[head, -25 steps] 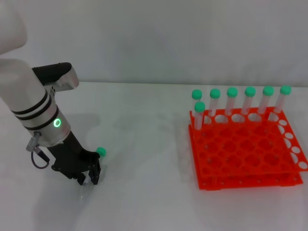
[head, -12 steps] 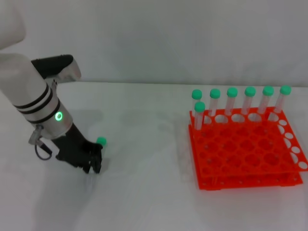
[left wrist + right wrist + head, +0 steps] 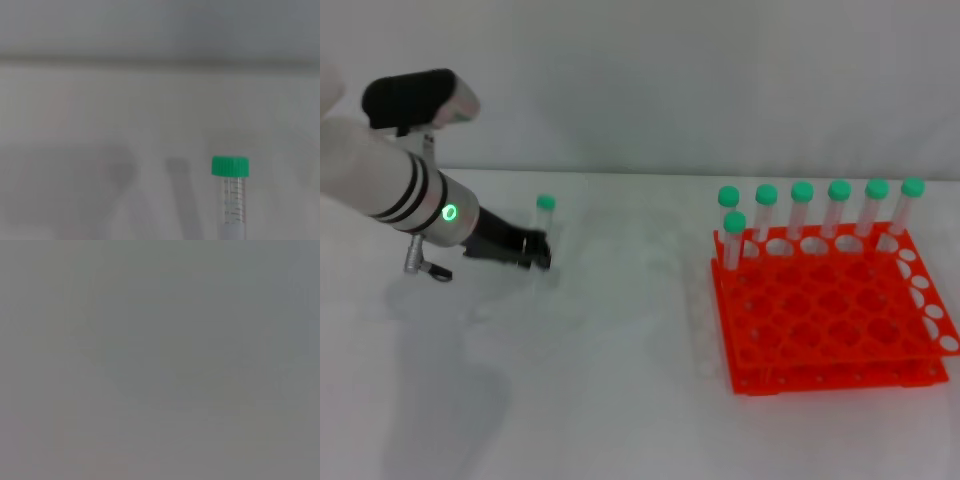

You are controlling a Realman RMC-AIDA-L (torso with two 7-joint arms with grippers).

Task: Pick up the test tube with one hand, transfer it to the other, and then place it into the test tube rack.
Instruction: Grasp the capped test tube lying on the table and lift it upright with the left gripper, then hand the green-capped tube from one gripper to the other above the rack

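Observation:
My left gripper [image 3: 541, 250], black on a white and silver arm with a green ring, is shut on the test tube [image 3: 547, 222] and holds it upright above the table at the left. The tube's green cap points up. In the left wrist view the tube [image 3: 232, 197] stands upright with its green cap on top. The orange test tube rack [image 3: 830, 310] sits at the right, with several green-capped tubes along its back rows. The all-black right gripper is out of view; the right wrist view shows only grey.
The white table [image 3: 620, 400] spans the view, with a pale wall behind it. The rack's front rows of holes hold no tubes.
My left gripper has risen from the table and swung level, carrying the test tube up and away from me. The tube has gone from lying low to standing upright.

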